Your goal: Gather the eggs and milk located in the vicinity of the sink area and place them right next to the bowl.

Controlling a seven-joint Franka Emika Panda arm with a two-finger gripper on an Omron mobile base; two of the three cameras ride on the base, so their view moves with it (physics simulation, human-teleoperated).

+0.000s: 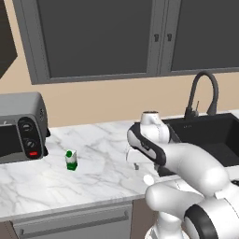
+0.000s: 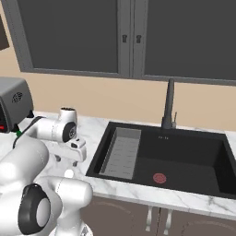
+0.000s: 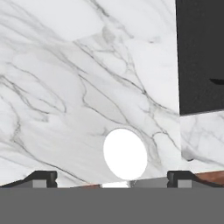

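A small smooth white oval, the egg (image 3: 125, 153), lies on the marble counter (image 3: 65, 87) close to its front edge, also seen as a pale dot (image 1: 148, 179) (image 2: 69, 174). My gripper (image 3: 113, 179) (image 1: 136, 164) (image 2: 66, 161) hangs above the egg, pointing down, open, with nothing between the fingertips. The milk (image 1: 71, 160), a small white carton with a green top, stands upright on the counter to the left of the arm. Right of the egg lies the black sink (image 2: 193, 143) (image 1: 205, 126) (image 3: 199, 57) with its curved faucet (image 1: 203, 93) (image 2: 169, 103). The bowl is out of view.
A grey toaster oven (image 1: 21, 126) (image 2: 14, 103) stands at the counter's left end. Inside the sink are a grey rack (image 2: 122, 152) and a flat red round thing (image 2: 159, 177). Dark wall cabinets (image 1: 98, 37) hang above. The counter's front edge runs just beyond the egg.
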